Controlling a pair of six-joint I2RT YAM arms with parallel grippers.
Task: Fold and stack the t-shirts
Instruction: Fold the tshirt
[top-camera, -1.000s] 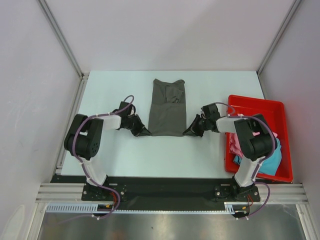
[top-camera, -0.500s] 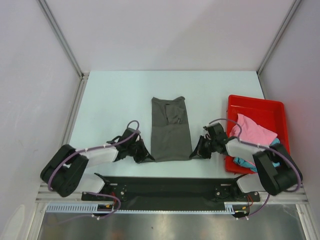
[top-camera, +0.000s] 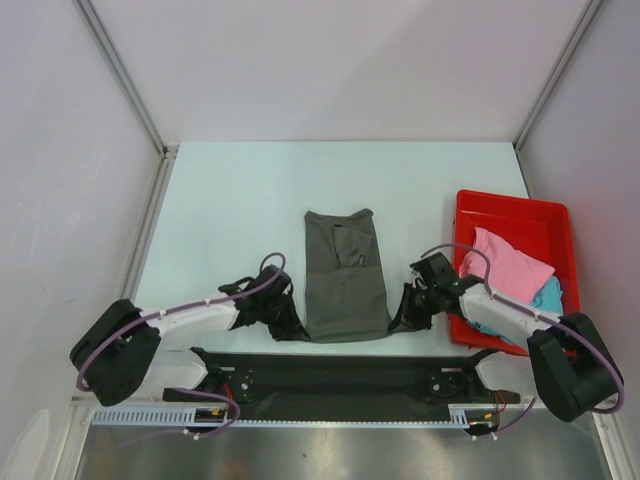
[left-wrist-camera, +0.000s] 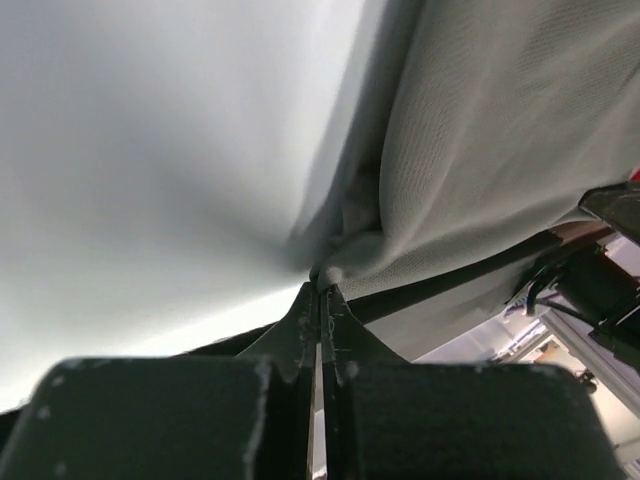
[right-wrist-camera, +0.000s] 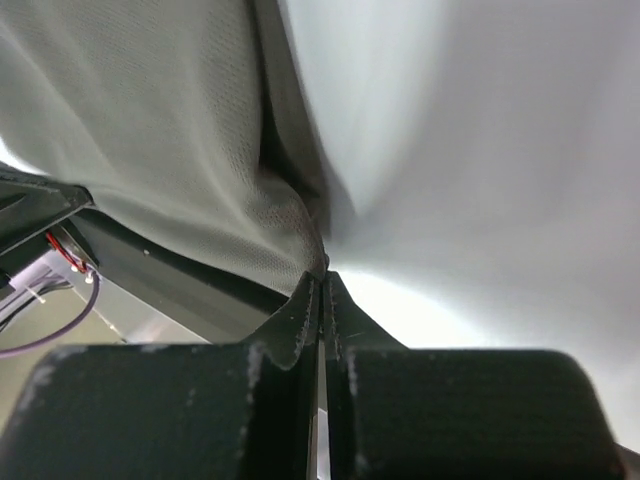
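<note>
Pinching the near hem of the charcoal-grey t-shirt (top-camera: 345, 280) from both sides, the two arms reach low across the near part of the counter (top-camera: 240, 200). The left gripper (top-camera: 293, 327) is clamped tight on the shirt's near left corner, and the right gripper (top-camera: 402, 320) is clamped tight on its near right corner. In the left wrist view the gripper (left-wrist-camera: 320, 290) shows its jaws pressed together with a small bunch of grey cloth (left-wrist-camera: 480, 150) caught at the tips. The right wrist view shows the same: the gripper (right-wrist-camera: 322, 275) has its jaws together and a puckered corner of the fabric (right-wrist-camera: 150, 120) nipped between them.

The shirt lies flat in the middle of the counter as a long narrow strip, folded lengthwise, running from the near edge away from the arms. Its far end shows a crumpled, darker patch where the layers overlap. Its near hem sits close to the counter's near edge, just ahead of the black base rail.

At the right side of the counter stands the red tray (top-camera: 500, 203), well apart from the grey shirt. A pink t-shirt (top-camera: 510, 265) lies loosely heaped in it, and a turquoise t-shirt (top-camera: 548, 295) lies beside and partly under the pink one, towards the tray's right wall. The right arm's forearm crosses over the tray's near left corner
</note>
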